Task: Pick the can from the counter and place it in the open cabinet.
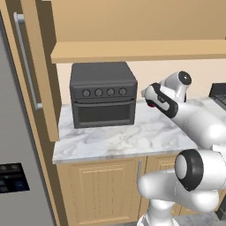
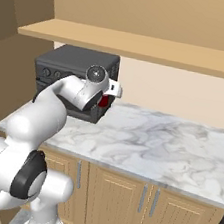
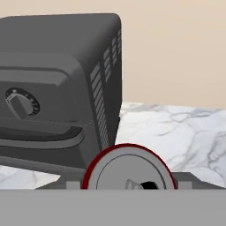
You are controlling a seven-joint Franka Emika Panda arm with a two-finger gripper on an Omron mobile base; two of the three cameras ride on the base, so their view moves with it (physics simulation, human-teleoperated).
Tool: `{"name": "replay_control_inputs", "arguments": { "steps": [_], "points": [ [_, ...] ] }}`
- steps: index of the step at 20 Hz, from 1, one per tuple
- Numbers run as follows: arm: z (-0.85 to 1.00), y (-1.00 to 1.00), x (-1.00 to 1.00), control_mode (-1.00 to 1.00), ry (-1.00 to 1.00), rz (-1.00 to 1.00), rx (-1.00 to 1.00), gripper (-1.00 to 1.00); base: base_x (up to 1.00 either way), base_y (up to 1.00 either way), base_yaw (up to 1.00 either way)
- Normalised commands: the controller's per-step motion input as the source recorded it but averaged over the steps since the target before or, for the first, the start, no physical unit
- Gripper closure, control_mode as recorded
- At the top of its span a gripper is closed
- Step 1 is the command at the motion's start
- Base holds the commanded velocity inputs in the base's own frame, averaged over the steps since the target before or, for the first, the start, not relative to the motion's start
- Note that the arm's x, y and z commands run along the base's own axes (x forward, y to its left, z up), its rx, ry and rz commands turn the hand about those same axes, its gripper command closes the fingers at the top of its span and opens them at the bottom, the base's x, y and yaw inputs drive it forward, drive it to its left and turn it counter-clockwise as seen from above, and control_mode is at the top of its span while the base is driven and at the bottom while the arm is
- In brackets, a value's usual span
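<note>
Hand view: the hand (image 3: 128, 187) grips the can (image 3: 128, 170), held above the table (image 3: 176, 128), with the toaster oven (image 3: 57, 88) just left.

Small red can (image 3: 128, 170), silvery top, above the white marble counter (image 2: 145, 139), below the tan cabinet (image 1: 132, 50).

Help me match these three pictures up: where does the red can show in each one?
Left base view: the can is a red sliver right of centre, under the tool.
Right base view: the can is left of centre, beside the toaster oven's right side.
Hand view: the can's silvery top is at bottom centre.
Shared landmark: the toaster oven.
</note>
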Motion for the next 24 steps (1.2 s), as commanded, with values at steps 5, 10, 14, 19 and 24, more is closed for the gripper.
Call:
{"name": "replay_control_inputs", "arguments": {
  "steps": [5, 10, 14, 19, 24],
  "points": [
    [0.00, 0.00, 0.00, 1.00, 0.00, 0.00, 0.00, 1.00, 0.00, 0.00, 0.00],
    [0.03, 0.00, 0.00, -1.00, 0.00, 0.00, 0.00, 1.00, 0.00, 0.00, 0.00],
    [0.55, 0.08, 0.00, -1.00, 0.00, -0.08, 0.00, 1.00, 0.00, 0.00, 0.00],
    [0.82, 0.12, 0.00, -1.00, -0.02, -0.13, 0.00, 1.00, 0.00, 0.00, 0.00],
    [0.74, 0.02, 0.00, -1.00, 0.00, -0.09, 0.00, 1.00, 0.00, 0.00, 0.00]
  ]
}}
